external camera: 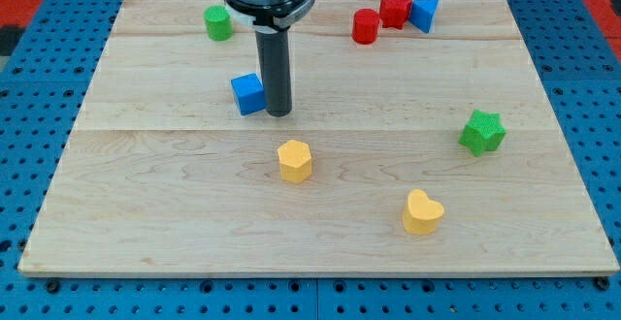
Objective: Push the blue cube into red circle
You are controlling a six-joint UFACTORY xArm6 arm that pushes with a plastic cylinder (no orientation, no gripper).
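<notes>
Camera view shows a pale wooden worktop (320,233) resting on a blue perforated base (29,78). No hand is fitted: the arm ends in a straight dark rod, so no open or closed state applies. My tip (278,114) stands on the board left of centre, directly to the right of the blue cube (248,94). Tip and cube appear to touch, though the contact line is hard to resolve from this angle.

The blue cube lies in the middle depth of the board, left of centre. The red cylinder (365,26), the round red piece, stands near the far edge, right of centre and well apart from the cube. Just beside it to the right sits a red star-shaped block (394,10), and a blue triangular block (424,14) lies against that block's right side.

A green cylinder (217,22) stands near the far left. A green star-shaped block (482,132) lies toward the right edge at middle depth. A yellow hexagonal block (294,160) lies near the centre, on the near side of my tip. A yellow heart-shaped block (422,212) lies nearer still, right of centre.
</notes>
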